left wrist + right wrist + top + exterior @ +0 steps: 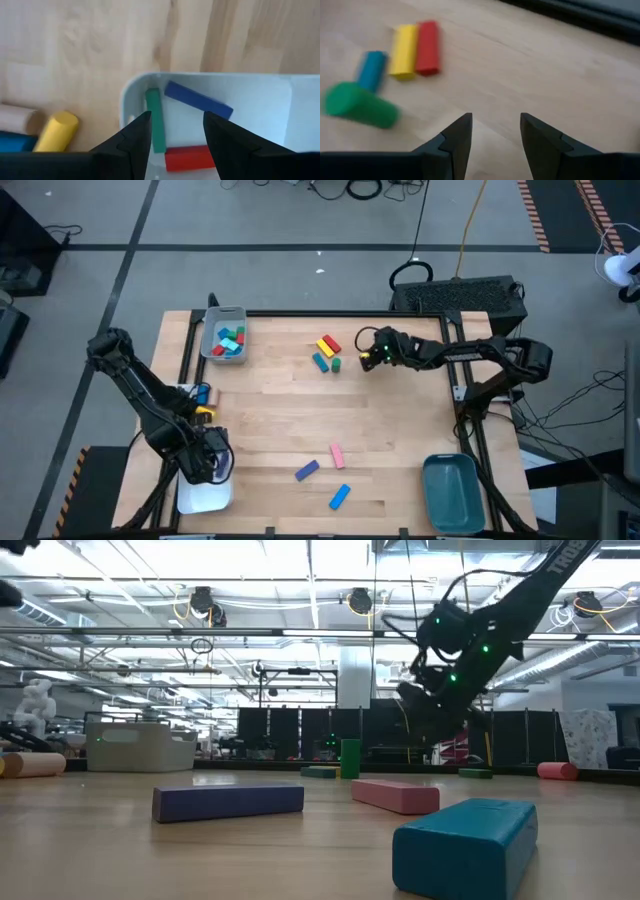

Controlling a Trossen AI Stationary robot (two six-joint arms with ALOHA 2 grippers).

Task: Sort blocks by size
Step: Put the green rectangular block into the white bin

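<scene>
My left gripper (175, 120) hangs open, pointing down over the white tray (126, 102) at the table's near left corner (205, 498). A green bar (156, 120), a blue bar (197, 100) and a red bar (187, 157) lie flat in that tray. Toward the far middle, my right gripper (495, 120) is open above bare wood (368, 358) and slants down. Just left of it lie a red bar (427, 47), a yellow bar (404, 51), a blue bar (371, 69) and a green cylinder (360, 105).
A grey tray (212, 330) with several blocks stands at the far left, a teal tray (455, 495) at the near right. Pink (337, 455), purple (307, 470) and blue (340, 497) bars lie near the front. Yellow (56, 131), tan (17, 119) and blue (12, 141) cylinders lie beside the white tray.
</scene>
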